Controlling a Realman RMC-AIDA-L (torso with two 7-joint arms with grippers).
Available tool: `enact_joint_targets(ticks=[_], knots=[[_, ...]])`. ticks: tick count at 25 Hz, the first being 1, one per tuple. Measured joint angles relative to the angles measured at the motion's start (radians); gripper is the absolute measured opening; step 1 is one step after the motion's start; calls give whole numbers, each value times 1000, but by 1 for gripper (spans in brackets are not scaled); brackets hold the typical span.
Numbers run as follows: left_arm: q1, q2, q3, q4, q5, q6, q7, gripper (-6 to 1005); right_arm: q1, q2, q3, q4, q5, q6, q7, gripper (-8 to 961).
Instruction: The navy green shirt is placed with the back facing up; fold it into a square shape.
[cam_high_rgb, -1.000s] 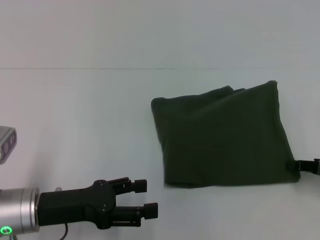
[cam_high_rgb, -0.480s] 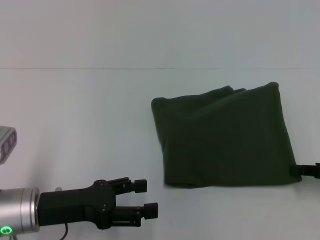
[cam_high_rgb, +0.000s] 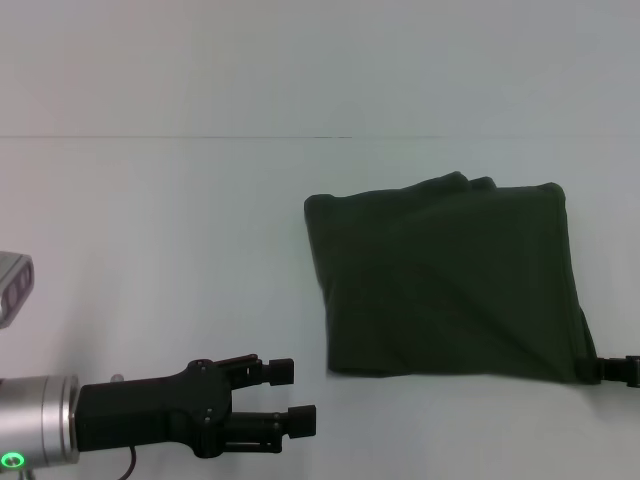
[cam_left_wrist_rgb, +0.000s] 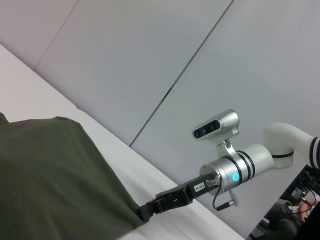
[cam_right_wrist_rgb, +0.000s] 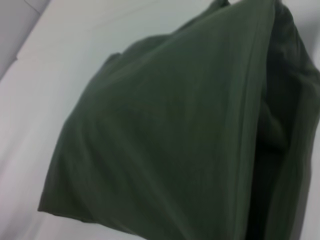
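Right claw (cam_high_rgb: 590, 370), mostly cut off, grips the folded shirt (cam_high_rgb: 450, 280); left claw (cam_high_rgb: 295, 397) released.

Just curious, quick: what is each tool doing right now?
Left tool: open, holding nothing, away from the shirt.
Right tool: shut on the near right corner of the navy green shirt.

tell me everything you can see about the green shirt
The green shirt is dark olive, soft fabric, folded into a rough rectangle lying flat on the white table, right of centre. Only plain cloth shows, no print. The far edge is bumpy where layers bunch, and loose creases run across the top. The right gripper is at its near right corner, touching it. The left gripper sits apart, near the front left.
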Motion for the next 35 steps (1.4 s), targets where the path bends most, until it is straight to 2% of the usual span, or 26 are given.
enact_joint_targets(ticks=[6,13,18,23,25,29,31,35], knots=[[-1,0,0,0,0,0,0,920,-7,1,26,-7,-1,6,-8,23],[-1,0,0,0,0,0,1,919,-17,-10,89,-10,-2,-1,-32,25],[-1,0,-1,0,0,0,1,919,-19,-11,146,-14,4,-46,-118,146],[-1,0,-2,2,-2,0,1,920,-26,-6,286,-15,70,-144,-285,397],[-1,0,-3,2,-2,0,0,920,-34,8,329,-12,134,-185,-371,438],[-2,-1,-19,2,-3,0,0,920,-35,53,353,-19,257,-207,-509,522],[-3,-2,-26,1,-3,1,0,920,-13,73,347,-20,271,-187,-556,563],[-9,-3,-38,2,-3,3,-2,920,53,130,314,-13,267,-96,-669,646]])
